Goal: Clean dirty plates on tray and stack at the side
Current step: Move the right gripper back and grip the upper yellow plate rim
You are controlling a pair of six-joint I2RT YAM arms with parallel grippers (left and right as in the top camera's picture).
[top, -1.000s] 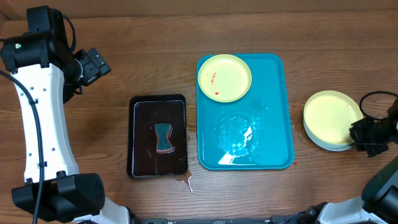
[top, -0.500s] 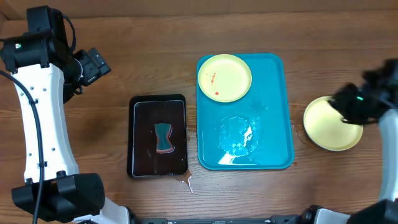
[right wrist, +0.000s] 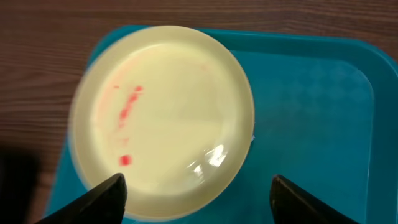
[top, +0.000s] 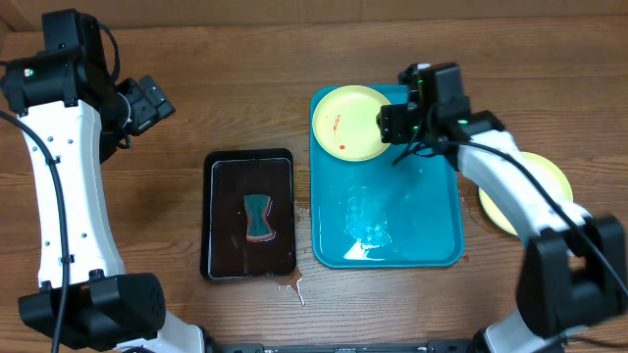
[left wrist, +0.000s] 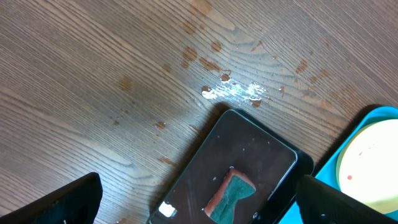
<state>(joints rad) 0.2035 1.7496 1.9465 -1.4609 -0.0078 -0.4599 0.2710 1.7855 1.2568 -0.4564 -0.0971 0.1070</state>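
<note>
A pale yellow-green plate (top: 351,122) with red smears lies at the far left corner of the turquoise tray (top: 432,211); it fills the right wrist view (right wrist: 163,121). My right gripper (top: 400,126) hovers open and empty at this plate's right edge, its fingertips apart in the wrist view (right wrist: 196,202). A stack of plates (top: 549,186) sits on the table right of the tray, partly hidden by my right arm. My left gripper (top: 157,98) is open and empty, high at the far left; its wrist view (left wrist: 196,205) shows the plate's edge (left wrist: 373,165).
A black tray (top: 248,227) holding a sponge (top: 258,217) stands left of the turquoise tray; it also shows in the left wrist view (left wrist: 249,168). Water pools on the turquoise tray's near half (top: 371,218) and on the wood by the black tray's corner (top: 290,286).
My right arm has swung from the stacked plates at the right side over to the smeared plate on the tray. The left arm has not moved.
</note>
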